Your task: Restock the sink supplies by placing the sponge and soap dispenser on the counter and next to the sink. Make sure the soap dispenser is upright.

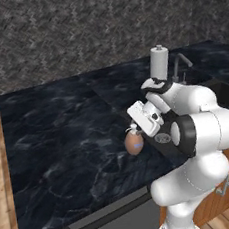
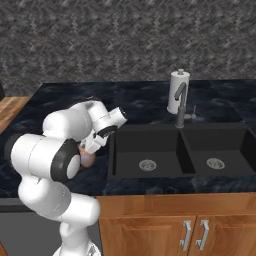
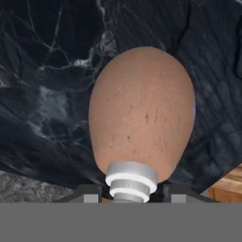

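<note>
1. Gripper (image 3: 130, 193) was closed on the white pump top of the soap bottle (image 3: 142, 113), one small dark finger tip (image 3: 92, 193) on each side of the neck.
2. Was holding the brown bottle by its top, with the round body pointing away from the hand.
3. In the hand view, had a small bit of blue label at the right edge of the bottle.
4. In the left base view, gripper (image 1: 134, 129) was down by the bottle (image 1: 134, 143), which hung under the hand with its pump end up.
5. Was over the dark counter (image 1: 54, 138), to the left of the sink; could not tell if the bottom touched the stone.
6. In the right base view, showed just a bit of the orange bottle (image 2: 88, 159) behind the white arm, close to the left wall of the sink (image 2: 150, 145).
7. Had two black bowls in the sink, each with a round steel drain.
8. Behind the sink stood a dark curved tap (image 2: 181, 107).
9. Just beside the tap stood a tall white paper towel roll (image 2: 178, 92), also seen in the left base view (image 1: 159, 62).
10. Below the counter were brown wood cupboard doors (image 2: 170, 230) with silver handles.
</note>
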Tool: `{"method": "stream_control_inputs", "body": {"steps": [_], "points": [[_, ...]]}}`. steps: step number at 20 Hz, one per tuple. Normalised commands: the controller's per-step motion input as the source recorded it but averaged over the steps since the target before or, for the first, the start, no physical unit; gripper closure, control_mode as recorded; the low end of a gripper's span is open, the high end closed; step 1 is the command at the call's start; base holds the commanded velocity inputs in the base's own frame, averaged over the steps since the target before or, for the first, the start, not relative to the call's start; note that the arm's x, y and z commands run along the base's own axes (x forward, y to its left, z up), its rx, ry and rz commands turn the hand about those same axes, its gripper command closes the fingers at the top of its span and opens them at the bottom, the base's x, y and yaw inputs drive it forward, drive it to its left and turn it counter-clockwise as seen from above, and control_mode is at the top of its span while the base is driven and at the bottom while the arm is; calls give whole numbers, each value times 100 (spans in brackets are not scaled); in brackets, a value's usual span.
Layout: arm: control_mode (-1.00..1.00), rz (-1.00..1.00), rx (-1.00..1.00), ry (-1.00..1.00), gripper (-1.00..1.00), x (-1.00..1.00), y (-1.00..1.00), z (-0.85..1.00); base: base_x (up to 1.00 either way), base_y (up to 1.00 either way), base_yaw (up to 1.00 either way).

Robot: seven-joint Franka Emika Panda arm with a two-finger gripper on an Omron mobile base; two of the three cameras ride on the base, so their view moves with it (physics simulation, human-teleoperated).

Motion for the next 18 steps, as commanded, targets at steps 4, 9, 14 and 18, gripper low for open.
{"method": "stream_control_inputs", "body": {"steps": [4, 9, 14, 18], "points": [[-100, 0, 0, -14, 100, 17, -32, -2, 0, 0, 0], [-100, 0, 0, 0, 100, 33, -7, -44, 0, 0, 0], [-100, 0, 0, 0, -100, 24, 0, -55, 0, 0, 0], [-100, 0, 0, -1, -100, 0, 0, -2, 0, 0, 0]]}}
